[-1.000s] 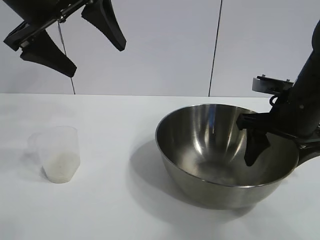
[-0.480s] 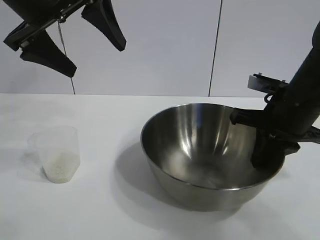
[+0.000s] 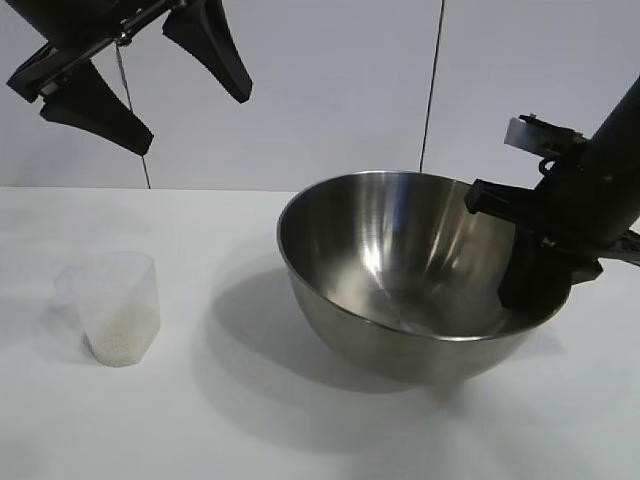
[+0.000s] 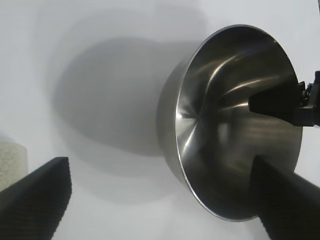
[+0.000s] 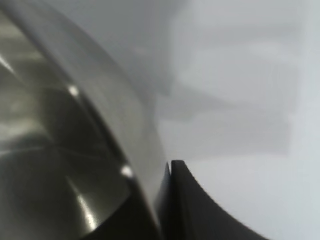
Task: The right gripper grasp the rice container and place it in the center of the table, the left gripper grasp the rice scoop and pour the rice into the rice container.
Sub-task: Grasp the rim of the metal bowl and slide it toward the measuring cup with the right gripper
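The rice container (image 3: 400, 270), a large shiny steel bowl, is held slightly tilted just above the white table (image 3: 200, 430), right of centre. My right gripper (image 3: 535, 275) is shut on its right rim, one finger inside and one outside; the right wrist view shows the rim (image 5: 100, 130) pinched between the fingers (image 5: 182, 200). The rice scoop (image 3: 115, 305), a clear cup with rice (image 3: 122, 335) in its bottom, stands at the left. My left gripper (image 3: 192, 120) hangs open and empty high above the scoop. Its wrist view shows the bowl (image 4: 230, 115) and the cup's edge (image 4: 10, 160).
A white panelled wall with dark vertical seams (image 3: 432, 95) stands behind the table. The bowl casts a wide shadow (image 3: 250, 310) on the tabletop between cup and bowl. Bare tabletop lies in front of the cup and bowl.
My right gripper has carried the bowl to the left and lifted it off the table, tilting it a little. The left gripper and the cup have not moved.
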{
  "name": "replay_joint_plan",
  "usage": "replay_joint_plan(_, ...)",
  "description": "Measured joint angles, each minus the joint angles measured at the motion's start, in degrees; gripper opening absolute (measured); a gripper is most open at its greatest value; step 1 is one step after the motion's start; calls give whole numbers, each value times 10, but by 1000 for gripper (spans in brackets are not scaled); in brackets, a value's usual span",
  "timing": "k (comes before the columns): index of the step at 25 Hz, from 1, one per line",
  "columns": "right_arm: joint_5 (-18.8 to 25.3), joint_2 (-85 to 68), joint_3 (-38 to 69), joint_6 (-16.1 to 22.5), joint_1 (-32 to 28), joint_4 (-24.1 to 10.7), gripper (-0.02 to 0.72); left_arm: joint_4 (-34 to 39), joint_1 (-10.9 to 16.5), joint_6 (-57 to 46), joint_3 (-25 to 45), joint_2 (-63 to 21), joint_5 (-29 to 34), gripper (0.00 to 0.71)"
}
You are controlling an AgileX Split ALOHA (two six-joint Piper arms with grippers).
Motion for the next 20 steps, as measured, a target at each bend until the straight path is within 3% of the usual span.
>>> replay_joint_plan(4,-1,3,-20,14,37,-2,11,0,0,0,0,0,0,694)
replay_joint_plan(11,-5,44,-61,58,89,-38,11,0,0,0,0,0,5,694)
replay_joint_plan(20,-12,99,-97,66,111,-42,11,0,0,0,0,0,7,694)
